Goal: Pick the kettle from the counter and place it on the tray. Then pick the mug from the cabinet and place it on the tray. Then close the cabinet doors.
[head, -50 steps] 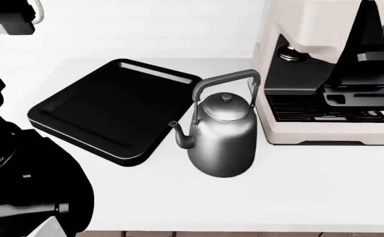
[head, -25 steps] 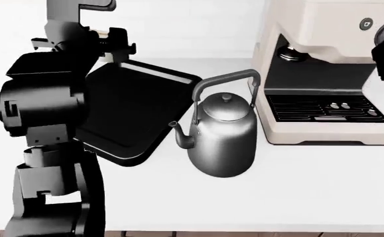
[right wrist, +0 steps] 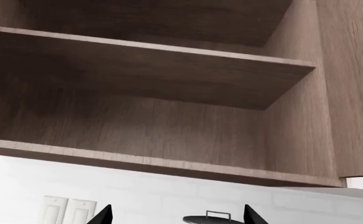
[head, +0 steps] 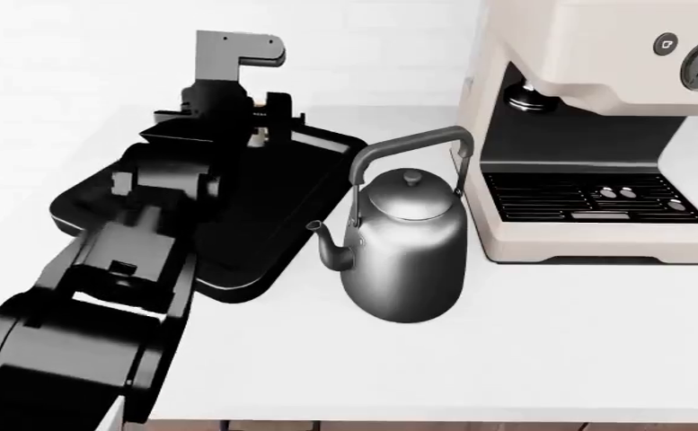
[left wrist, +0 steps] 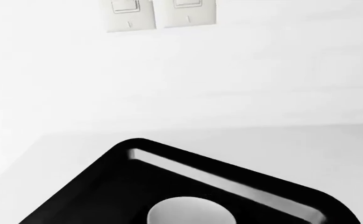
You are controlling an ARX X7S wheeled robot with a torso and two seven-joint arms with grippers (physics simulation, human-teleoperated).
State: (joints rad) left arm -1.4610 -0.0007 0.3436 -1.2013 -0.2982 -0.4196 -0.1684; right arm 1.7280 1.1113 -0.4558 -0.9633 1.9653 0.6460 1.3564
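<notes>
The left gripper [head: 270,112] hangs over the large black square tray [head: 259,269] with its low raised rim; whether its jaws are parted cannot be told. Just beside the tray's right edge, on the plain white surface [head: 541,341], stands the rounded silver-grey metal kettle [head: 406,247], upright. It looks rigid, fairly heavy and slick-sided, so its tall arched bail handle [head: 409,144] is probably the best hold. The right gripper [right wrist: 177,215] shows 2 parted fingertips, holding nothing.

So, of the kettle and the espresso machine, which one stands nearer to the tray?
The kettle: its spout nearly reaches the tray. The cream machine stands beyond it.
</notes>
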